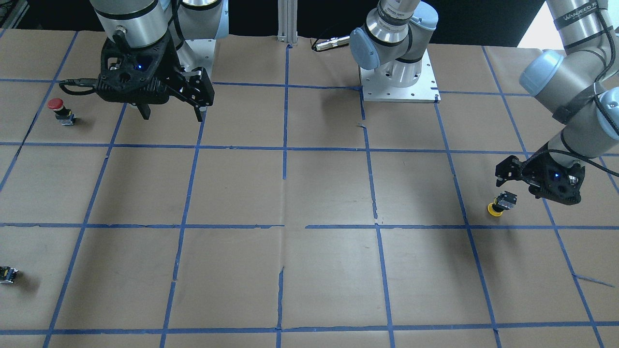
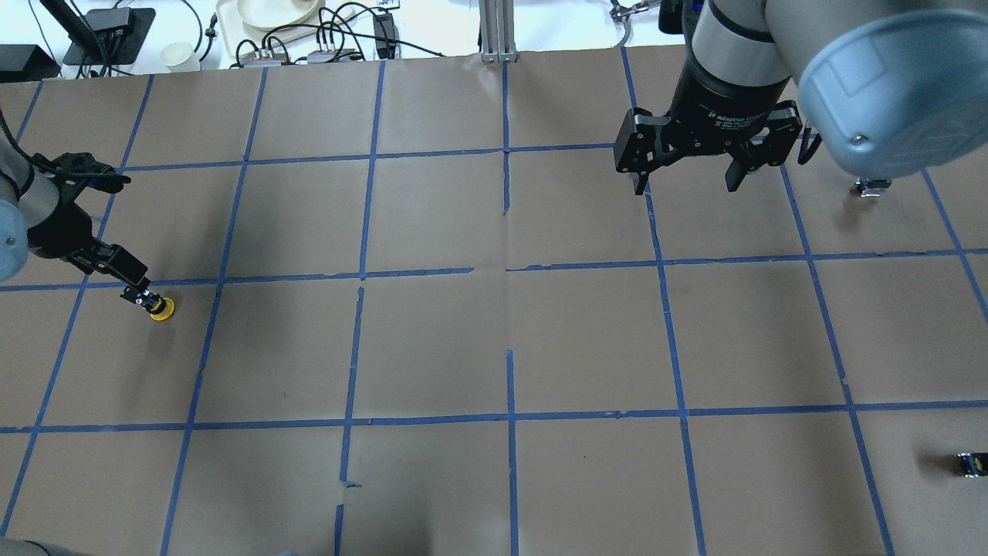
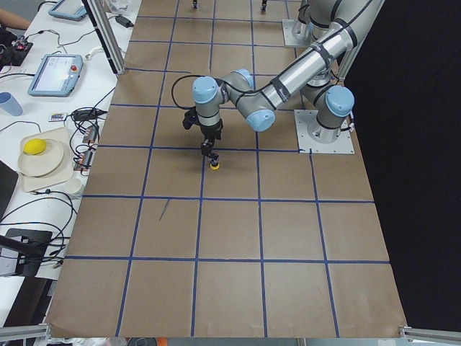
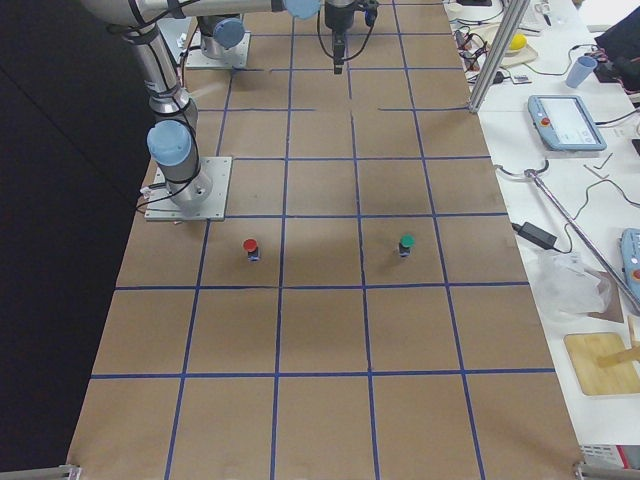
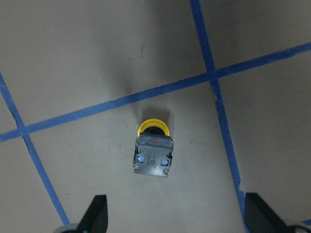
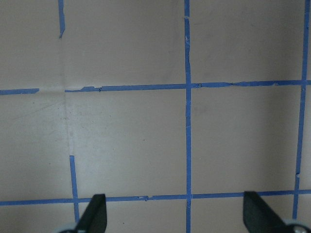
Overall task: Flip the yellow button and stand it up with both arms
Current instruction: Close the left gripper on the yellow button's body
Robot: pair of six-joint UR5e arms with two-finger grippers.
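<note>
The yellow button (image 1: pixel 500 203) lies tilted on the brown paper, cap towards the table and grey contact block up. It also shows in the overhead view (image 2: pixel 158 307), the left side view (image 3: pixel 214 164) and the left wrist view (image 5: pixel 153 151), just below a blue tape line. My left gripper (image 1: pixel 537 186) hovers right above the button, open and empty; its fingertips (image 5: pixel 97 213) stand wide apart on either side. My right gripper (image 1: pixel 172 116) is open and empty, far away over the other end of the table (image 2: pixel 685 185); its wrist view shows only paper and tape.
A red-capped button (image 1: pixel 60 111) stands near the right arm (image 4: pixel 250 247). A small green-capped button (image 1: pixel 7 274) sits well inside the table's edge (image 2: pixel 971 462). The left arm's base plate (image 1: pixel 399 89) is at the back. Cables and dishes (image 2: pixel 270 15) lie beyond the far edge.
</note>
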